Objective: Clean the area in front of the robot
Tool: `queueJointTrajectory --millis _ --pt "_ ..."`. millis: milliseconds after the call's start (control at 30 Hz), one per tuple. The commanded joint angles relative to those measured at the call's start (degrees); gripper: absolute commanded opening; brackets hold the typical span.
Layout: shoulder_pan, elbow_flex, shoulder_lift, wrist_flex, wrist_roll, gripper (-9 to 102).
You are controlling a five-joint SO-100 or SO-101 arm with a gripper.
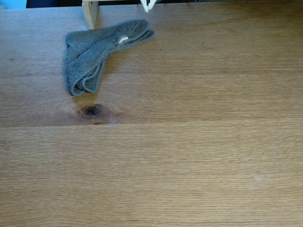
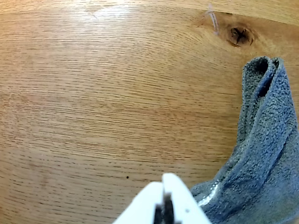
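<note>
1. Now, in the fixed view, the grey cloth lies crumpled near the top left of the wooden table. It bends like an elbow. One long arm runs from the bend out to the upper right. The other runs down toward the dark knot and stops just short of it.
2. Beside the knot sit some tiny pale scraps, right by the plank seam. I think that spot is the area I must clean.
3. My white tips peek in at the top edge, just above the cloth. A pale wooden post stands near the cloth's top.
4. Next, in the wrist view, my claw pokes up from the bottom edge. The two fingers are pressed close together with nothing between them.
5. The cloth is just to the right of my claw, maybe touching its side. Its long fold runs up toward the knot, and the scraps lie just left of the knot.
6. To do this step well, I should open wide, turn a little to the right, and pinch a thick fold of cloth. Then I can drag it along its long way over the scraps.
</note>
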Motion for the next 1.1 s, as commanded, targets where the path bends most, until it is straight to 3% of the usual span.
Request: queueJointTrajectory --millis 0,500,900,1067 --pt "-2.2 6.3 -2.1 -1.1 -5.3 0" --pt "-1.8 6.3 -4.1 -2.5 -5.4 0" --pt "-4.5 3.3 -11.5 -21.2 -13.8 0" --pt "-8.5 -9.8 -24.3 -20.5 -9.8 1"
